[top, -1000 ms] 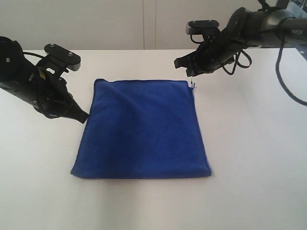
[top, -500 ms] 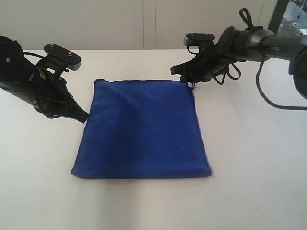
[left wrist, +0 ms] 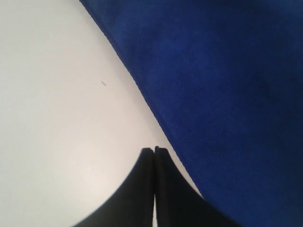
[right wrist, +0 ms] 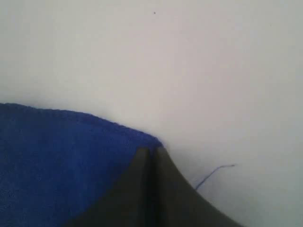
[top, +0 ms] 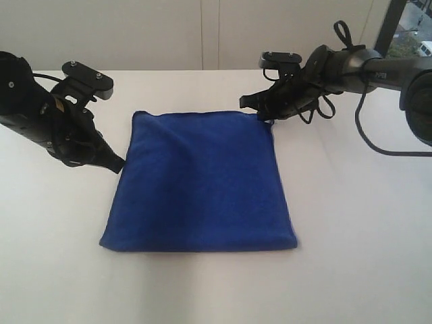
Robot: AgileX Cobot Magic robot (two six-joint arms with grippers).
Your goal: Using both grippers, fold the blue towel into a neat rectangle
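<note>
Shows 1 blue towel (top: 199, 182) lying flat in the middle of a white table (top: 358, 223), folded to a near-square shape with all 4 corners in view and down on the tabletop. Soft shading across the fuzzy cloth, edges fairly straight.

Finds the left claw (top: 119, 165) at the towel's left edge, roughly halfway along it. From the left wrist view: both fingers pressed together with only a hairline seam between them, tips over bare table just beside the blue hem, gripping nothing. Cannot tell whether the tips touch the tabletop.

Finds the right claw (top: 268, 120) at the far right corner of the towel, reaching in from the right on a black arm (top: 358, 64). From the right wrist view: fingers closed tight against each other, tips set right on the corner, 1 finger over blue cloth and the other over white table. Cannot tell whether any cloth sits pinched between them. From the exterior view, that corner lies flat on the table like the rest. Just beside it, 1 thin blue thread (right wrist: 214, 172) loose on the white surface.

Puts the 2 claws well apart, at opposite sides of the towel, with the cloth between them.
</note>
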